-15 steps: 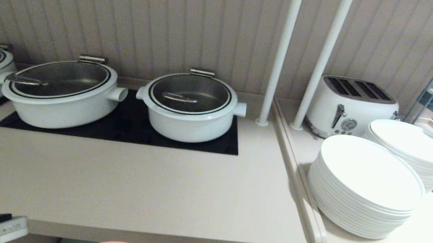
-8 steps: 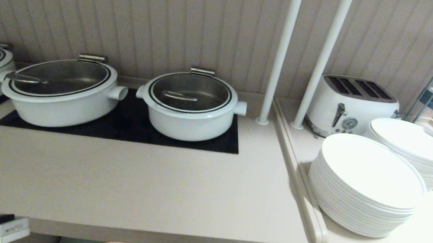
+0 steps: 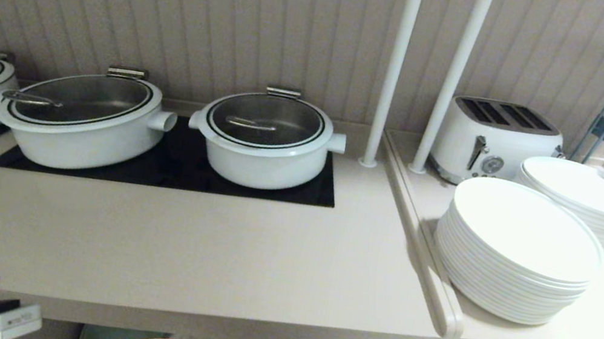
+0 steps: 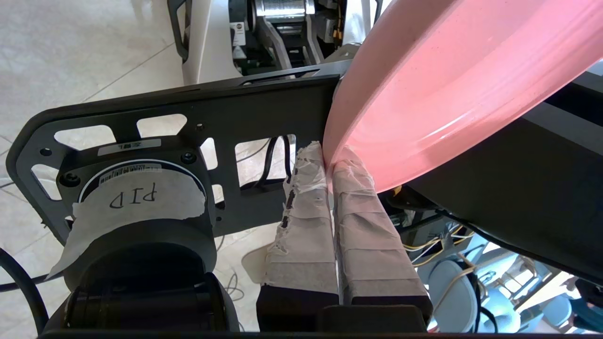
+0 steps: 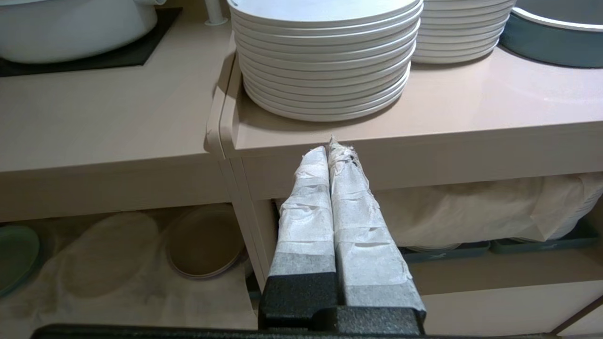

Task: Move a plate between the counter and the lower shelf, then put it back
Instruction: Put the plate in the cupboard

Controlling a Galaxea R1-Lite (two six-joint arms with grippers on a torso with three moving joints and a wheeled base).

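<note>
Our left gripper [image 4: 330,162] pinches the pink plate [image 4: 452,80] by its rim, below the bench [image 3: 188,261] front edge; right gripper [image 5: 333,150] closed, empty.

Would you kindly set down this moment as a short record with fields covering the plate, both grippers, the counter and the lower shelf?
plate: pink plate, pinched at its rim, seen below the counter's front edge
left gripper: left gripper shut on the plate
right gripper: right gripper shut, empty, before the counter's edge
counter: counter carries white pots on the hob
lower shelf: lower shelf holds a green plate and a brown-grey plate on white cloth
</note>
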